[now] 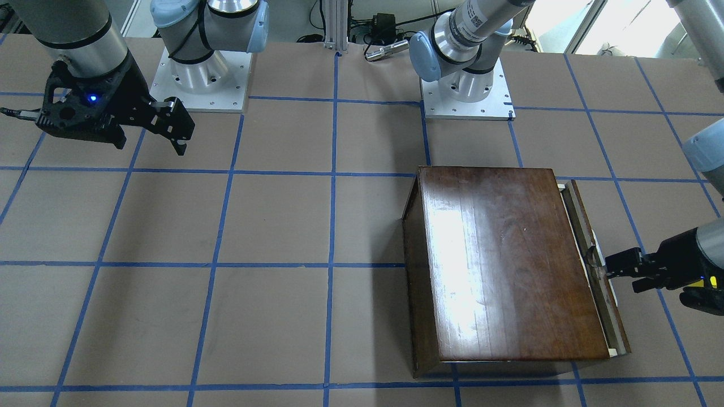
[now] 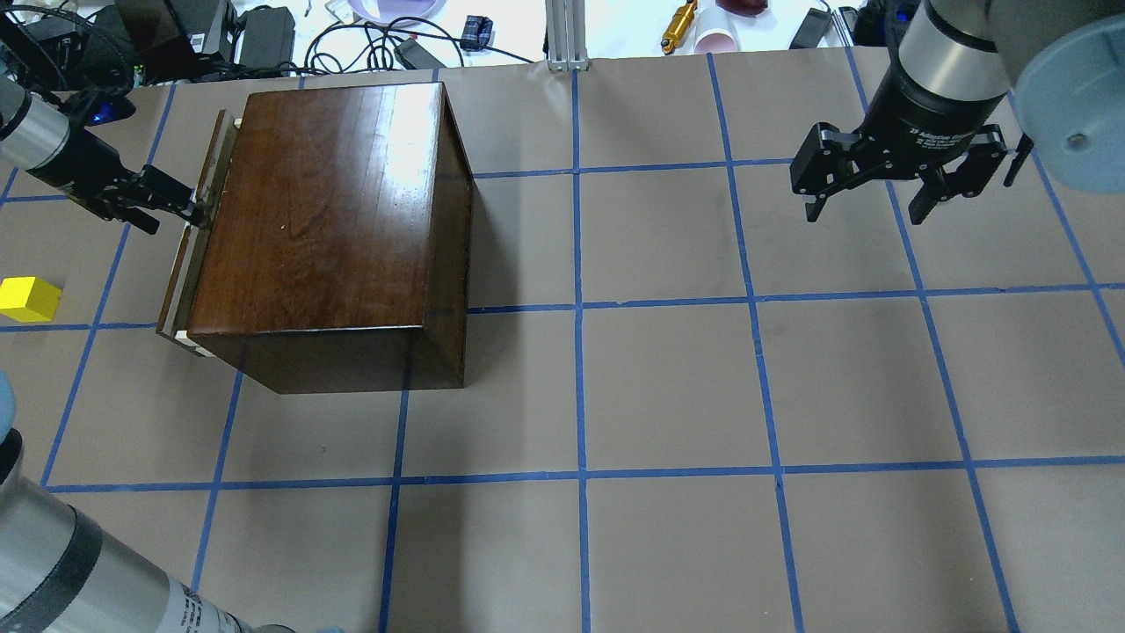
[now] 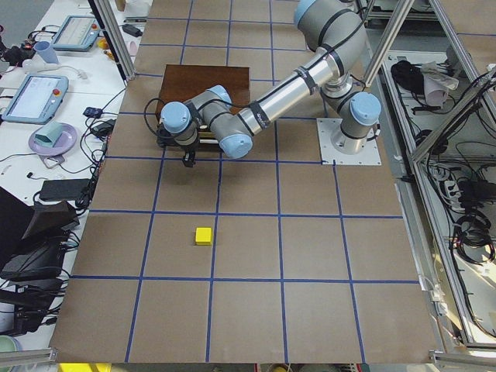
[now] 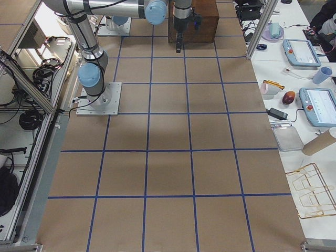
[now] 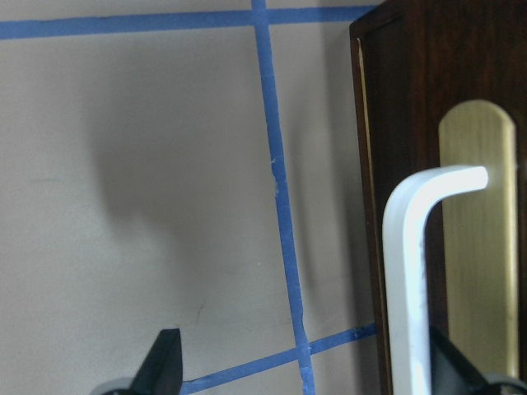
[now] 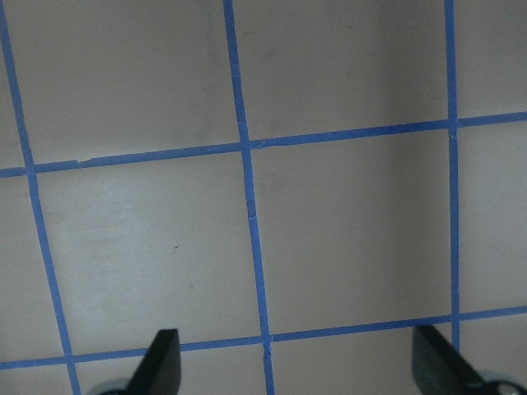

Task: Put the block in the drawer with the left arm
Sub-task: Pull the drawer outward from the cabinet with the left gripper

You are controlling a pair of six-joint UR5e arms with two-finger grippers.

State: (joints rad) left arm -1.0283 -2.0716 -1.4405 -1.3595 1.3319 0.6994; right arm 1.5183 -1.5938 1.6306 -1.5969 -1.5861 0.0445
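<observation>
The yellow block (image 2: 29, 299) lies on the table left of the dark-brown wooden box (image 2: 334, 220), well apart from it; the exterior left view also shows the block (image 3: 204, 235) alone on the paper. The drawer (image 2: 195, 255) sits slightly pulled out, a pale strip showing behind its dark front panel (image 1: 588, 249). My left gripper (image 2: 195, 214) is at the drawer front, open. In the left wrist view the metal pull (image 5: 408, 271) stands between the fingers, close to the right fingertip (image 5: 449, 366). My right gripper (image 2: 863, 217) hangs open over bare table far to the right.
The box (image 1: 509, 260) takes up the left-arm side of the table. Both arm bases (image 1: 466, 96) stand at the robot's edge. Cables, chargers and small items (image 2: 387, 35) lie beyond the far table edge. Blue tape lines grid the brown paper.
</observation>
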